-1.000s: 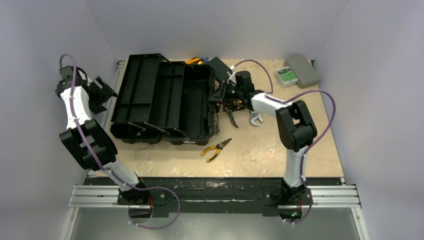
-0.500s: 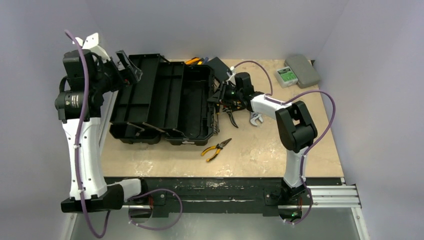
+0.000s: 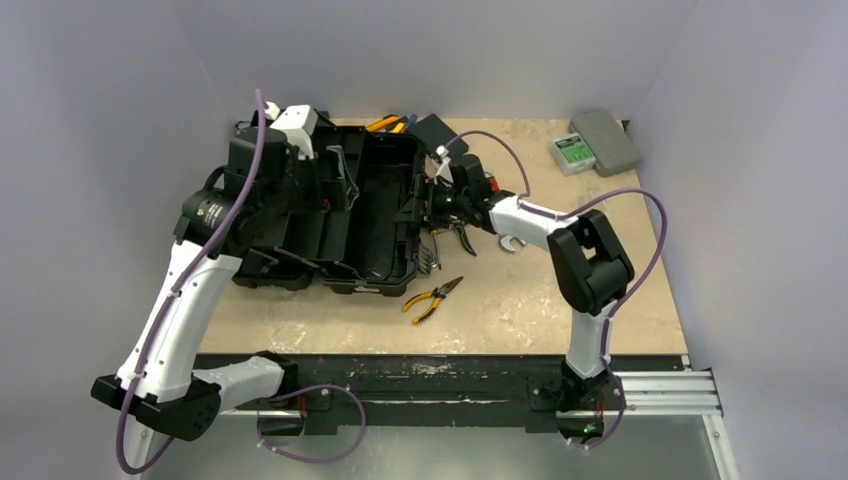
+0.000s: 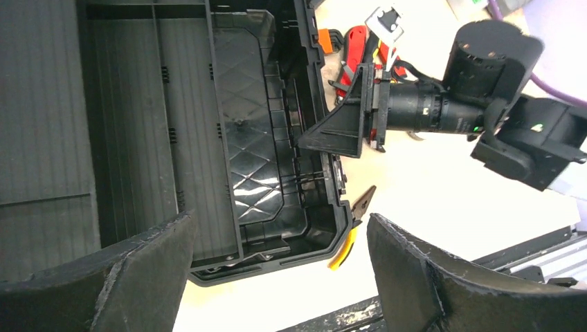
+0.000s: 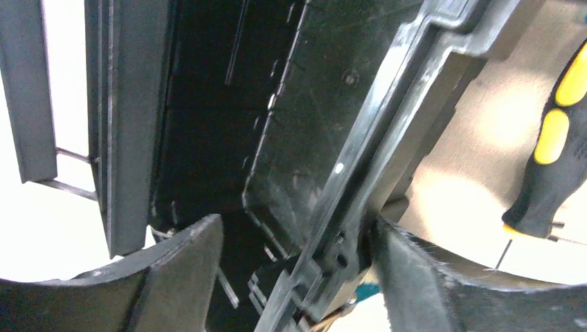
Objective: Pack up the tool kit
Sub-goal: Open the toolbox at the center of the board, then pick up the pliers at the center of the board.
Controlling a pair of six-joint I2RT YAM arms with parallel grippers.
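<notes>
Left pincer (image 4: 280, 223) is hovering, jaws apart, over the toolbox (image 3: 385, 200); right pincer (image 5: 296, 228) is straddling its right wall, unclamped. Judging packing unfinished: yellow pliers (image 3: 432, 298) need grasping.

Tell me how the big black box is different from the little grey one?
The black toolbox is big and lies wide open; the grey case is far smaller and looks shut. The black toolbox sits on the left side; the grey case sits in the far right corner. Both rest on the table.
</notes>
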